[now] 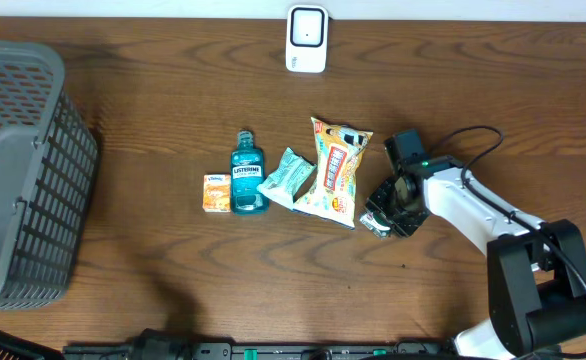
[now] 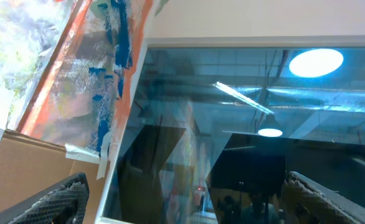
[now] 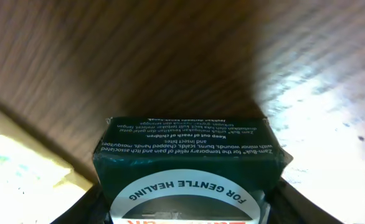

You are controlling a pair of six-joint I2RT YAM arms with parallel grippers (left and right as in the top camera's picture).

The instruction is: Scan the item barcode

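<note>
Between the jaws of my right gripper (image 1: 386,216) sits the Zam-Buk box (image 3: 189,155). Whether it's clenched yet, I cannot tell; I should clamp its sides squarely.

wooden table (image 1: 153,120) with basket (image 1: 73,170), perhaps a scanner (image 1: 306,38), orange box (image 1: 214,193), mouthwash (image 1: 247,175), packet (image 1: 287,177), snack bag (image 1: 336,170), green box (image 3: 189,162)

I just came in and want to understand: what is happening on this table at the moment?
The right gripper is down over a small dark green box on the wooden table, with the box between its jaws; whether it is gripped yet cannot be told. The white scanner stands at the far edge. The left gripper is open, holding nothing.
</note>
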